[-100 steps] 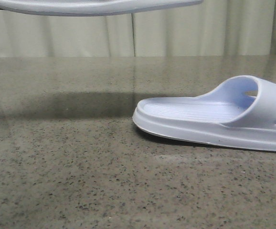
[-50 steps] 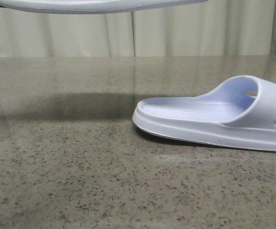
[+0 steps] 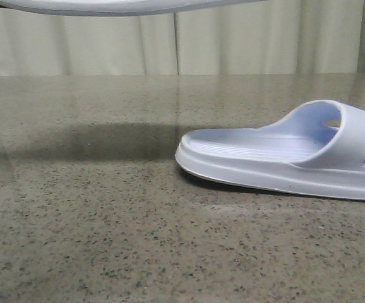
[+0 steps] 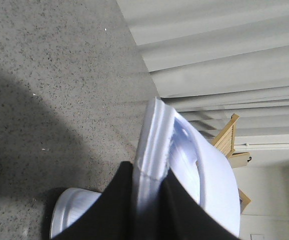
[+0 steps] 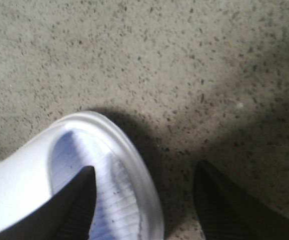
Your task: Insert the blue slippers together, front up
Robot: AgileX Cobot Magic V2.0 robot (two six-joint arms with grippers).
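Observation:
One pale blue slipper (image 3: 277, 158) lies sole down on the table at the right, with its strap towards the right edge. It also shows in the right wrist view (image 5: 29, 175) and the left wrist view (image 4: 69, 217). The other slipper (image 3: 119, 6) hangs high at the top left, only its sole edge in view. My left gripper (image 4: 151, 177) is shut on that slipper's sole (image 4: 157, 135), held on edge above the table. My right gripper (image 5: 144, 170) is open, one finger over the lying slipper's ribbed footbed, the other over the table beside its rim.
The speckled stone table (image 3: 107, 227) runs back to a pale curtain (image 3: 233, 44). The lifted slipper's shadow (image 3: 107, 139) falls on the table at left of the lying one. A wooden frame (image 4: 229, 140) stands beyond the table's edge.
The lifted slipper has risen slightly at the top of the front view. The slipper on the table has not moved.

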